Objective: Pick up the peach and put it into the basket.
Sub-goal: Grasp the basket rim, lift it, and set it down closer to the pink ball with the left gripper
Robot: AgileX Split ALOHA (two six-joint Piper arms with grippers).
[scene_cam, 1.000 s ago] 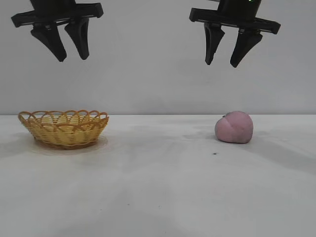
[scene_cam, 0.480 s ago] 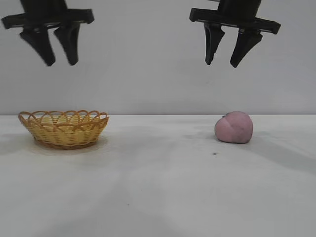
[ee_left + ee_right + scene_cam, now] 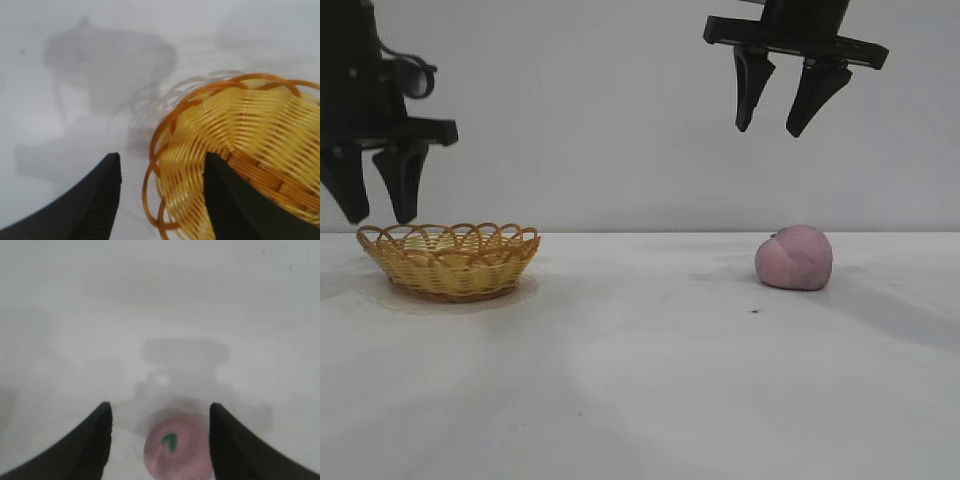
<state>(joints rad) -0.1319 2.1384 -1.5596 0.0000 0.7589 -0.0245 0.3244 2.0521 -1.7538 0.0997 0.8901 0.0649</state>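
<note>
- The peach (image 3: 794,257), dusty pink with a crease and a green mark on top, sits toward the desk's (image 3: 650,390) right side.
- Right tool (image 3: 779,105) hangs above it, fingers spread, empty.
- Left tool (image 3: 375,200) is open and empty at the yellow woven basket's (image 3: 450,260) left rim.

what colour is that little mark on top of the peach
Green, on the dusty-pink peach; it shows best in the right wrist view.

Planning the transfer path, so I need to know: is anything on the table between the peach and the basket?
Nothing visible. The table lies bare between the peach and the basket. The left gripper hangs open at the basket's outer rim, on the side away from the peach. The right gripper hangs open above the peach.
</note>
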